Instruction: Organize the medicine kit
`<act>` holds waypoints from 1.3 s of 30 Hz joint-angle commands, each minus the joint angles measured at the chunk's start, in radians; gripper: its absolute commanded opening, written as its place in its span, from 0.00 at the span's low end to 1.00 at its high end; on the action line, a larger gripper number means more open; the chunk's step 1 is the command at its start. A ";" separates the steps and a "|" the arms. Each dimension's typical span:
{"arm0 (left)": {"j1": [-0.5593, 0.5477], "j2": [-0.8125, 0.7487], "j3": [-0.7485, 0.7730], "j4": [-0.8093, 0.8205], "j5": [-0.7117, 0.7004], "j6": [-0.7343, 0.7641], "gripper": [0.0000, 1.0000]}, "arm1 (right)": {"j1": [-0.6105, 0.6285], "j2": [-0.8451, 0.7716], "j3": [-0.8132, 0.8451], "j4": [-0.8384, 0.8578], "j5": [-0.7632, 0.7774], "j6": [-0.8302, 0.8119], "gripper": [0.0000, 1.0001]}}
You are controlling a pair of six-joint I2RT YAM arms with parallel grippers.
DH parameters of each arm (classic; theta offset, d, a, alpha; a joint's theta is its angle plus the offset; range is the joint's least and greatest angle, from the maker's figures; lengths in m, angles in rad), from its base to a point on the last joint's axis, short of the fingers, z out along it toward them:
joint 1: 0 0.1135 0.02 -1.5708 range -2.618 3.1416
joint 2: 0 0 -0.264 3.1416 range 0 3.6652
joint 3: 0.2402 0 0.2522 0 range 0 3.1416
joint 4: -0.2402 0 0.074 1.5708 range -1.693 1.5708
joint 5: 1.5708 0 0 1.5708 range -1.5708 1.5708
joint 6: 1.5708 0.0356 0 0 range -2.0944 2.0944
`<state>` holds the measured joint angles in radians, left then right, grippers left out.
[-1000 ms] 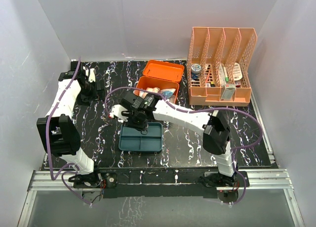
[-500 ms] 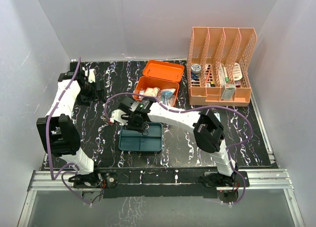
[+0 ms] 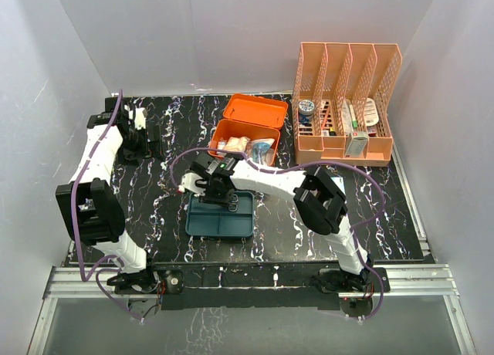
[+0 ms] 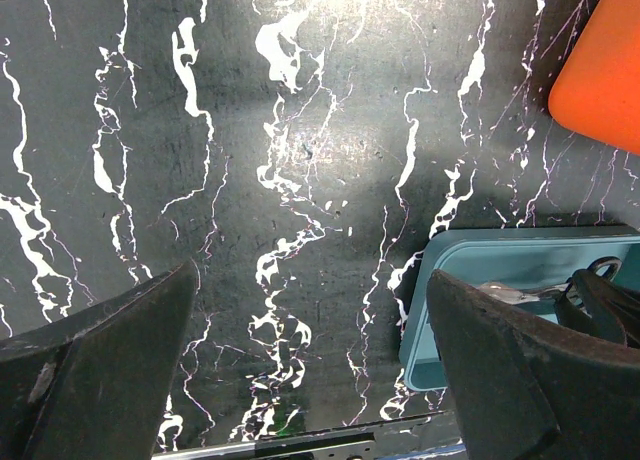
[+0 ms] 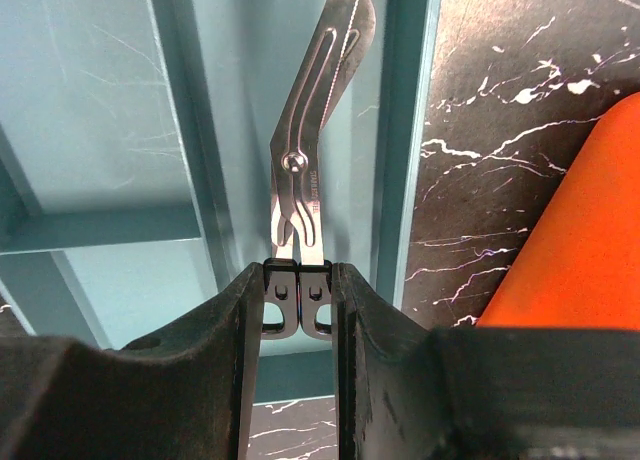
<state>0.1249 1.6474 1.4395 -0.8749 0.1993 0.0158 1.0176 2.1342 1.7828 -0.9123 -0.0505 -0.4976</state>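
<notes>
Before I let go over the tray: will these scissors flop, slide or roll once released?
Probably stiff: the scissors look like metal and jut from the right hand, gripped by the handles, without drooping. Likely to slide on the smooth teal tray, not roll, being flat.

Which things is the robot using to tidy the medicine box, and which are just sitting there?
For the job: orange medicine kit, teal tray, scissors held in the right fingers.
Just sitting: peach file organizer, open left fingers.
</notes>
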 commanded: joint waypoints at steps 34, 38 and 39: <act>0.023 -0.024 -0.012 -0.041 0.042 0.031 0.99 | -0.017 -0.050 -0.094 0.087 0.006 -0.026 0.40; 0.023 -0.027 -0.016 -0.042 0.039 0.036 0.99 | -0.019 -0.070 -0.053 0.086 0.012 -0.009 0.40; 0.023 -0.028 -0.016 -0.040 0.037 0.039 0.99 | -0.019 -0.081 -0.037 0.088 0.017 -0.001 0.40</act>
<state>0.1421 1.6474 1.4380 -0.8913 0.2256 0.0425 1.0050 2.1391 1.6859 -0.8619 -0.0509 -0.5152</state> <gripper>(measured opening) 0.985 0.403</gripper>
